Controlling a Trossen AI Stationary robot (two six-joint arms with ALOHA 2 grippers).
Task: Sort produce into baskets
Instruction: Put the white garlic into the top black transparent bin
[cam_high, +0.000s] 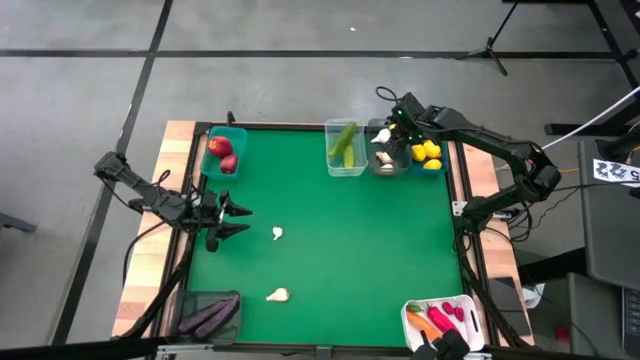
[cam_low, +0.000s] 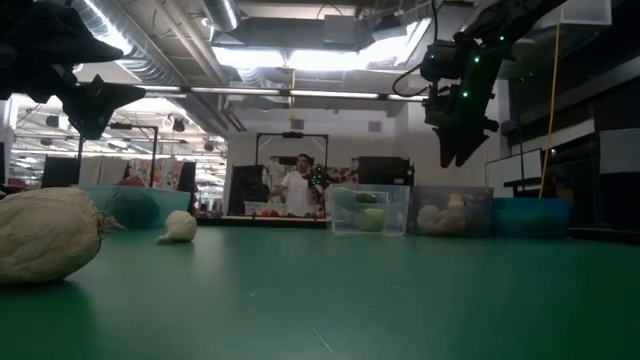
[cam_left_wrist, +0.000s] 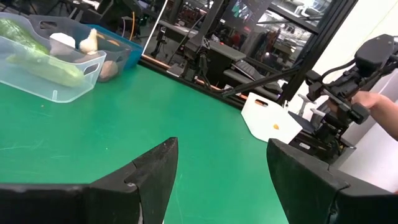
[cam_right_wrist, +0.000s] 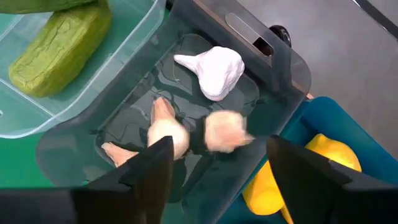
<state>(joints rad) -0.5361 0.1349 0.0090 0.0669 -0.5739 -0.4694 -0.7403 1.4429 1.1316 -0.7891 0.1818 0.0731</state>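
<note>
**Operator:** Report gripper status and the position of the produce.

**Technician:** The right gripper (cam_high: 392, 128) hangs directly above the dark grey basket (cam_right_wrist: 74, 149), jaws apart and holding nothing. A blurred garlic bulb (cam_right_wrist: 224, 132) shows just under the jaws, apparently dropping into that basket, beside a white garlic bulb (cam_right_wrist: 214, 70) and more pale bulbs already inside. Relative to the dark grey basket: the clear basket (cam_high: 345, 168) with cucumbers (cam_high: 345, 143) stands touching it on one side, and the teal basket with lemons (cam_high: 427, 153) on the other. The left gripper (cam_high: 238, 219) waits well apart from it, above the worktop (cam_high: 340, 250), jaws apart and empty.

**Operator:** What faults are possible from here?

**Technician:** Three, by judgement. First, the falling bulb may bounce off the bulbs below and over the wall into the lemon basket, which sits close. Second, a low withdrawal could catch a finger on the dark grey basket's rim and shift the whole row. Third, two garlic bulbs (cam_high: 277, 234) lie loose on the worktop, well apart from the dark grey basket; being round, they may roll if the jaws close off-centre.
</note>
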